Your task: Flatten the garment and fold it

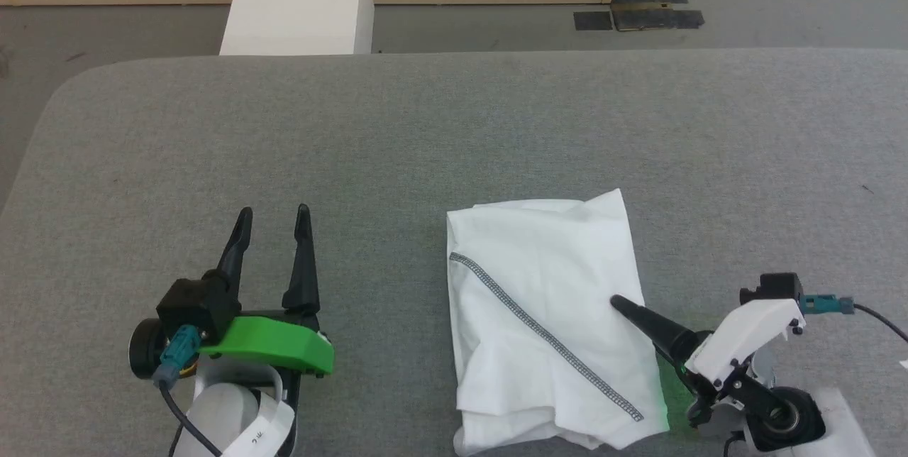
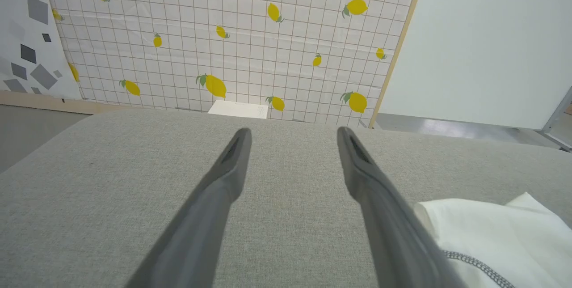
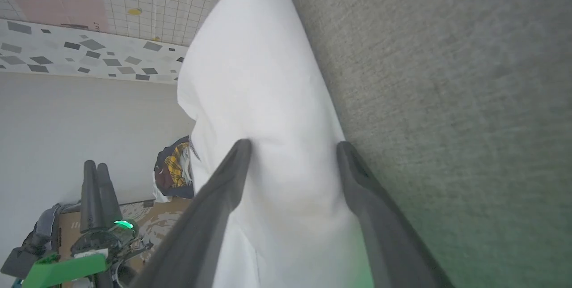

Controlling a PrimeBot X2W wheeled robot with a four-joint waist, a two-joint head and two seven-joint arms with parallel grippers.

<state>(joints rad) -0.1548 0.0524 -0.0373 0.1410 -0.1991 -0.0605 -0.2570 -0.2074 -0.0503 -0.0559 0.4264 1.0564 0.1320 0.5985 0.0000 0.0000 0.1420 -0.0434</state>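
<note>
Head view: garment (image 1: 539, 265) lies beneath the right tool (image 1: 618, 302).

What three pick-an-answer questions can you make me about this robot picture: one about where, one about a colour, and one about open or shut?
1. Where on the grey table does the white T-shirt lie?
A) by the far edge
B) by the near edge, on the robot's right
C) at the far left corner

2. What colour is its zigzag seam?
A) red
B) yellow
C) grey

3. How is the left gripper?
A) open
B) shut on nothing
C) shut on the T-shirt

Answers: B, it rests folded low and right in the head view. C, the stitching runs grey across the white cloth. A, its two fingers stand apart over bare table.
</note>
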